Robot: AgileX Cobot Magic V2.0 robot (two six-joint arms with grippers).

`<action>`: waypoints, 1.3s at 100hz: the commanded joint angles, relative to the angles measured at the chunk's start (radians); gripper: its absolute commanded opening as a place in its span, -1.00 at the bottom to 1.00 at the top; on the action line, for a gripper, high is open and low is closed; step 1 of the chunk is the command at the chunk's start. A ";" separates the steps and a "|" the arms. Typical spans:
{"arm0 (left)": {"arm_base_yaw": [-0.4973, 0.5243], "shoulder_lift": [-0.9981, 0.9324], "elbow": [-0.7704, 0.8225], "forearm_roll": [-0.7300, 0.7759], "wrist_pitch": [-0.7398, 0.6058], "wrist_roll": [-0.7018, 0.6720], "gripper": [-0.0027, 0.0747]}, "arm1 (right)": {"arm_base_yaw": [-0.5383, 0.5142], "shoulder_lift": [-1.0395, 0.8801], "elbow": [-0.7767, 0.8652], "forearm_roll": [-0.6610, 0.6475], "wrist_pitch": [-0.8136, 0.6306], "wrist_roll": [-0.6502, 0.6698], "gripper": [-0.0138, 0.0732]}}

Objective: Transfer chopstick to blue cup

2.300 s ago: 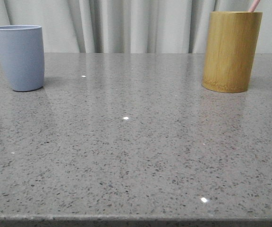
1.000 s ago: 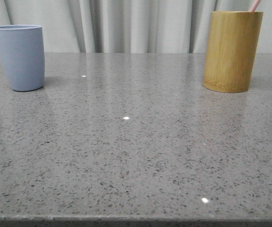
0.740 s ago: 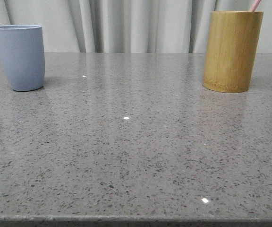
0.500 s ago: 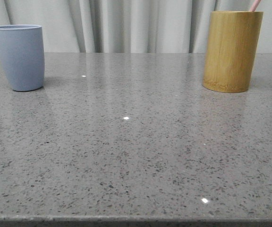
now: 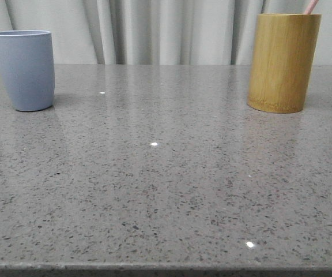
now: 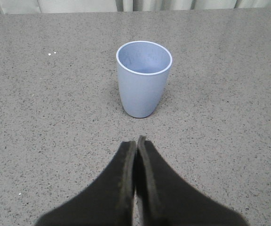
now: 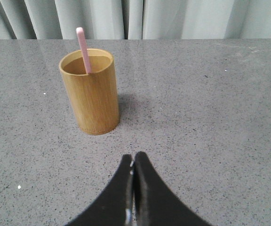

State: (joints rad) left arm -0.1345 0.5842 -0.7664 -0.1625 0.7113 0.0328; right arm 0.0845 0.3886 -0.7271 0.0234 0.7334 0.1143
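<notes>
The blue cup (image 5: 23, 69) stands upright at the table's far left; in the left wrist view the cup (image 6: 143, 79) looks empty. My left gripper (image 6: 136, 141) is shut with nothing in it, a short way before the cup. A pale pink chopstick (image 7: 83, 50) leans inside the bamboo cylinder (image 7: 90, 92); only its tip (image 5: 310, 6) shows in the front view, above the cylinder (image 5: 283, 62) at the far right. My right gripper (image 7: 133, 157) is shut and empty, short of the cylinder. Neither gripper shows in the front view.
Grey speckled stone table (image 5: 166, 184) with its front edge along the bottom of the front view. Pale curtains (image 5: 166, 29) hang behind the table's far edge.
</notes>
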 commanded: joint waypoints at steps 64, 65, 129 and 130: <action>0.002 0.034 -0.045 -0.046 -0.043 -0.003 0.62 | -0.005 0.019 -0.034 -0.001 -0.074 -0.002 0.78; 0.002 0.041 -0.049 -0.048 -0.043 -0.003 0.62 | -0.005 0.019 -0.034 -0.001 -0.074 -0.002 0.78; 0.004 0.731 -0.536 -0.045 -0.049 -0.025 0.62 | -0.005 0.019 -0.034 -0.001 -0.035 -0.002 0.78; 0.004 0.743 -0.545 -0.042 -0.049 -0.033 0.62 | -0.005 0.019 -0.034 -0.001 -0.035 -0.002 0.78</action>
State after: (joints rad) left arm -0.1345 1.2734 -1.2165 -0.1983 0.7154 0.0328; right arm 0.0845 0.3886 -0.7271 0.0234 0.7579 0.1161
